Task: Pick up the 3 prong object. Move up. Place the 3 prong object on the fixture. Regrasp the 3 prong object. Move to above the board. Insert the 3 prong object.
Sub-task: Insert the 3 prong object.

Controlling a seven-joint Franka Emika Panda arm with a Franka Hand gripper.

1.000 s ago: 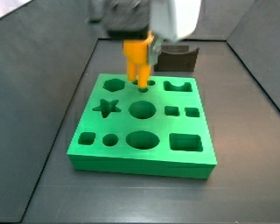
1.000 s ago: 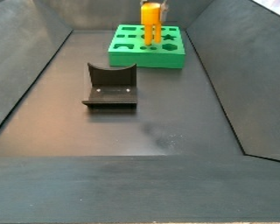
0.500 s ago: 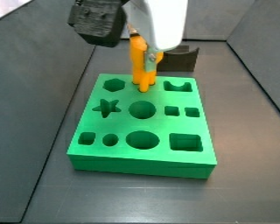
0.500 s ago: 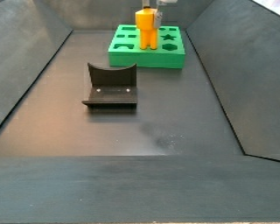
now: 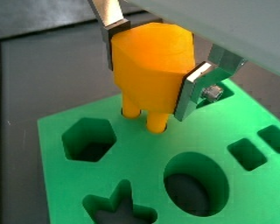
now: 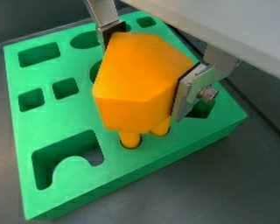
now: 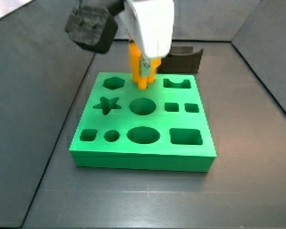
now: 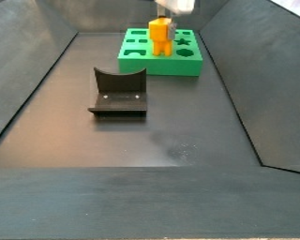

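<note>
- While the gripper (image 5: pixel 154 70) hangs over the board (image 5: pixel 73 223), the step in hand looks like the insertion itself, the last of the task.
- Nearest in both wrist views, the silver fingers (image 6: pixel 192 87) are partly closed on the flanks of the 3 prong object (image 5: pixel 152 63), one plate on each side, so the piece is held, not loose.
- Its prongs (image 6: pixel 143 136) point down and reach the board's top face near one edge; whether they sit in the three small holes or only rest at their mouths, I cannot tell.
- My guess is the next move calls for a straight, gentle push down with the piece kept upright, then the fingers opening once it seats; any tilt could jam a prong.
- Farther out, a side view shows the whole board (image 7: pixel 143 159) with the piece (image 7: pixel 140 67) standing at about 12 o'clock on it, and the fixture (image 7: pixel 181 60) just beyond at 1 o'clock.
- Wrist views give the grip and the prong tips, which the side views leave too small to read.
- Another side view alone shows the fixture (image 8: pixel 117 92) as a bracket on the floor, well apart from the board (image 8: pixel 164 66), which lies at 1 o'clock from it, with the piece (image 8: pixel 159 37) upright on top.
- Neither wrist view shows the fixture at all.
</note>
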